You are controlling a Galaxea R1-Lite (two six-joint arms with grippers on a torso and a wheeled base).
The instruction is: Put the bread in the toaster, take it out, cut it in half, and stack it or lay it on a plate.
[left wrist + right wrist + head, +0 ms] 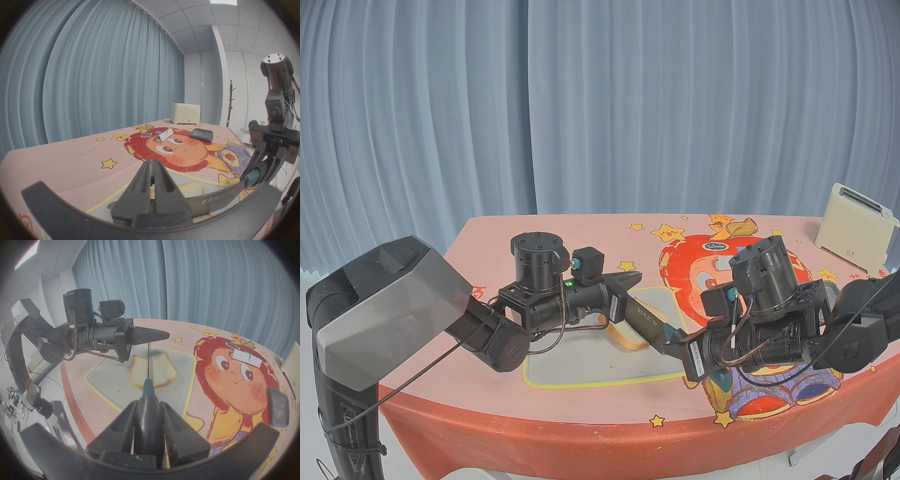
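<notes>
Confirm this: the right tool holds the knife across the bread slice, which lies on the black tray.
Wrong: the pale bread slice lies on the grey yellow-edged cutting mat, not the black rectangular tray. The right tool does hold the teal-handled knife across it, per the right wrist view.

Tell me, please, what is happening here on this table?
The robot is at the cutting step. Its right hand is shut on a knife, with the blade across the middle of a bread slice on the cutting board. The shut left hand hangs close beside the slice. The slice looks uncut. The toaster and a dark tray stand aside.
</notes>
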